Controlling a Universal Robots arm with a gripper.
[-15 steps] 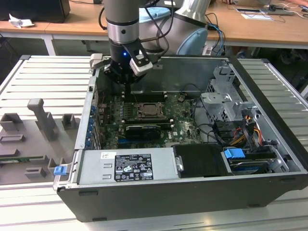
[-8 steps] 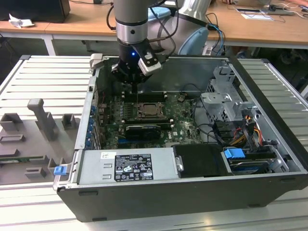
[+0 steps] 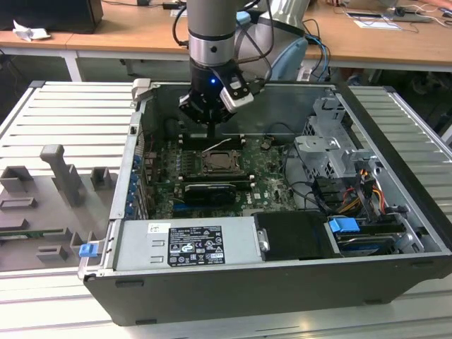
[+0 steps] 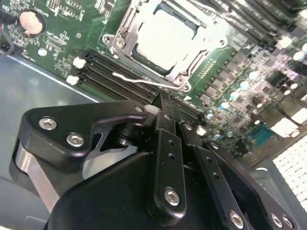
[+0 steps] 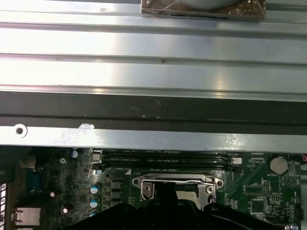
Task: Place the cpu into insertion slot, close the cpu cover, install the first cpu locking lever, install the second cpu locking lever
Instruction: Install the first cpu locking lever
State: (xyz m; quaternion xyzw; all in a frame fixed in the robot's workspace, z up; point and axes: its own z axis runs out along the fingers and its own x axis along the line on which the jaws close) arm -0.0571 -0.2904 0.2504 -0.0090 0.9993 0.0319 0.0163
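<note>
- While the arm hangs inside the open PC case [image 3: 395, 233], the gripper [image 3: 212, 129] sits just above the motherboard [image 3: 265, 185], near the back edge of the insertion slot [image 3: 219, 162].
- The fingers [image 4: 165, 139] look pressed together with no gap in the second wrist view, and nothing is pinched between them, so closed on nothing as far as can be seen.
- The cpu [image 4: 163, 38] is already lying in the insertion slot, its pale metal top showing through the cut-out of the cpu cover [image 4: 194, 61].
- The cpu cover lies flat down over the chip, framing it on all sides.
- A thin wire locking lever [image 4: 144, 82] sticks out loose beside the socket, over the black memory slots [image 4: 112, 72] and just ahead of the fingertips. In the exterior view it shows as a pale wire angling up off the socket's back edge, so it isn't latched.
- Can't tell how the other lever stands.
- In the first wrist view the socket's metal frame [image 5: 177, 181] peeks out just past the dark gripper body, with the memory slots right beside it and the case wall [image 5: 153, 139] beyond.
- The case sits on a slatted metal bench [image 3: 63, 127], with grey fixture blocks [image 3: 60, 176] at the exterior view's left.
</note>
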